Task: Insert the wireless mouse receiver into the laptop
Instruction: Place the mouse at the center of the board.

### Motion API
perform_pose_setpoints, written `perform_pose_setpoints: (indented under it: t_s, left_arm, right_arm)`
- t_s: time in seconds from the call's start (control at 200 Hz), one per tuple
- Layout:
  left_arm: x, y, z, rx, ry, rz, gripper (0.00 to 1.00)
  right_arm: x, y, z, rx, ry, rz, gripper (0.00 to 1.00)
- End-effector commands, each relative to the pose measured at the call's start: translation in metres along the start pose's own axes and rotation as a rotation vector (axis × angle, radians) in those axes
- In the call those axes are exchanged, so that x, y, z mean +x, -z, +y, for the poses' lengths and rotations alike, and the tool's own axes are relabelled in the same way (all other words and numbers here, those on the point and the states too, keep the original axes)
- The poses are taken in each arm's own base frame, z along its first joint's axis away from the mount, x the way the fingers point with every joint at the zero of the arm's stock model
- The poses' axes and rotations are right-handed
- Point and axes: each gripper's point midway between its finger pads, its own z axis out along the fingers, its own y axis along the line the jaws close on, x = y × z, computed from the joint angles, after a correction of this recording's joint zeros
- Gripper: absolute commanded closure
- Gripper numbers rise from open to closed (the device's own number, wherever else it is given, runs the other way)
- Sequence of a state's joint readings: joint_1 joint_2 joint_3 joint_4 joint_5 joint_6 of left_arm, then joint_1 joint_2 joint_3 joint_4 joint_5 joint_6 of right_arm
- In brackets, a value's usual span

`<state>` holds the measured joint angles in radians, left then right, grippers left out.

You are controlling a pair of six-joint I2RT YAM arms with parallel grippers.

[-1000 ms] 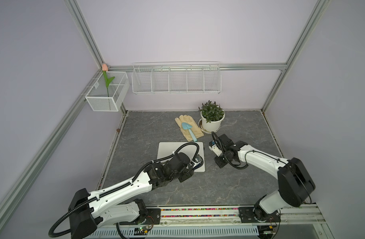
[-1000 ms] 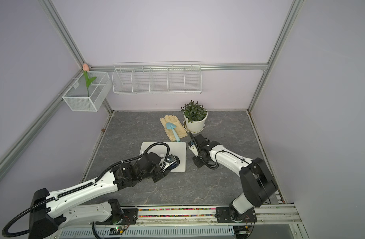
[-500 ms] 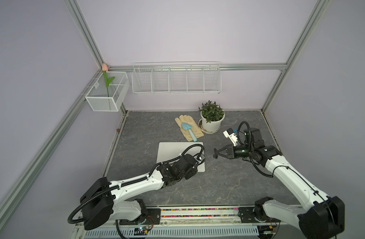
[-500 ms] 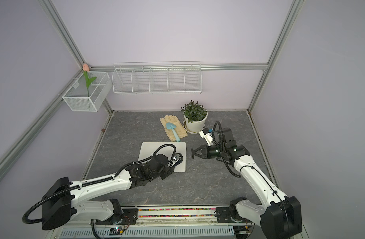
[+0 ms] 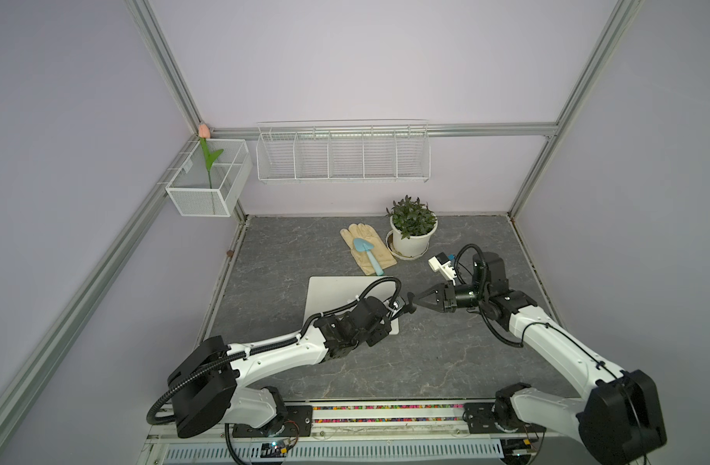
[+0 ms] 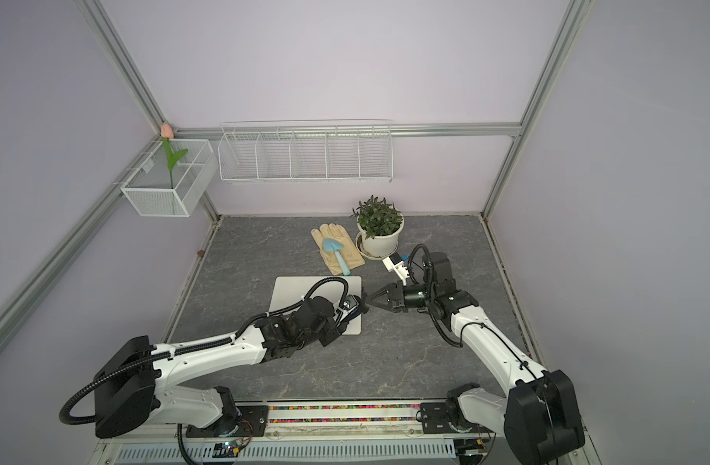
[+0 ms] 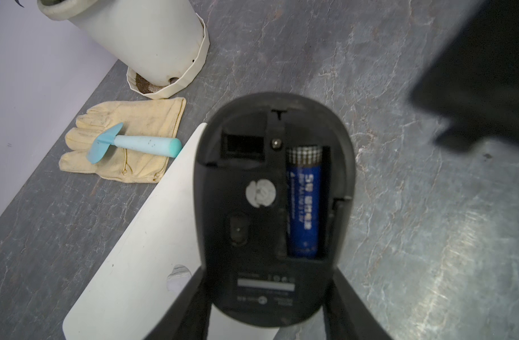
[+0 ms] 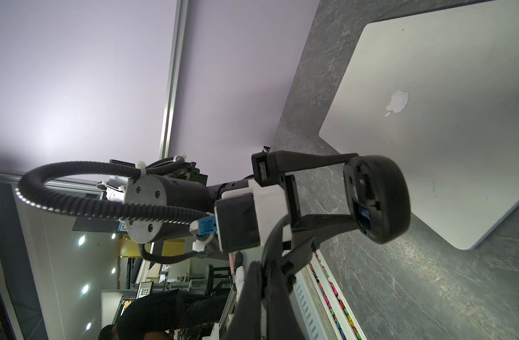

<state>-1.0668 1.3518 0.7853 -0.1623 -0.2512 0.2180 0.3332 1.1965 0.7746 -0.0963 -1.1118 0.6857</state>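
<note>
The wireless mouse [image 7: 253, 235] looks matt plastic, the laptop [image 8: 428, 164] smooth metal.

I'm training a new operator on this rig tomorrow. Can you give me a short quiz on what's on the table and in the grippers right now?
1. True or false: the laptop lies with its lid open.
2. What does the left gripper hold? A) glove B) wireless mouse C) trowel
3. Fill in: the mouse's open underside shows a blue ____.
Key: 1 false; 2 B; 3 battery.
</note>
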Motion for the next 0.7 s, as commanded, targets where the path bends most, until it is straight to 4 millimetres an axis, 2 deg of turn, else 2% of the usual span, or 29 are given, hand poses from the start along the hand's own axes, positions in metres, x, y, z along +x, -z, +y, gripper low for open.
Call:
perform_pose_setpoints:
  t_s: [0.0,0.22,0.395,0.695]
  left_arm:
    - [-0.029,0.014,0.002,0.027,0.030,-0.084,0.59]
    - [-0.030,0.022,0.001,0.044,0.008,-0.096,0.59]
    - [-0.029,0.024,-0.004,0.072,-0.031,-0.097,0.59]
    - [-0.031,0.033,0.001,0.054,-0.085,-0.121,0.60]
  right_arm:
    - [-0.002,-0.003,-0.006,-0.023,-0.017,0.015,0.93]
    - [-0.006,-0.008,-0.019,-0.014,-0.037,0.019,0.93]
    - [-0.005,-0.010,-0.022,-0.018,-0.052,0.051,0.93]
    - [0.000,-0.009,-0.027,0.026,-0.056,0.092,0.93]
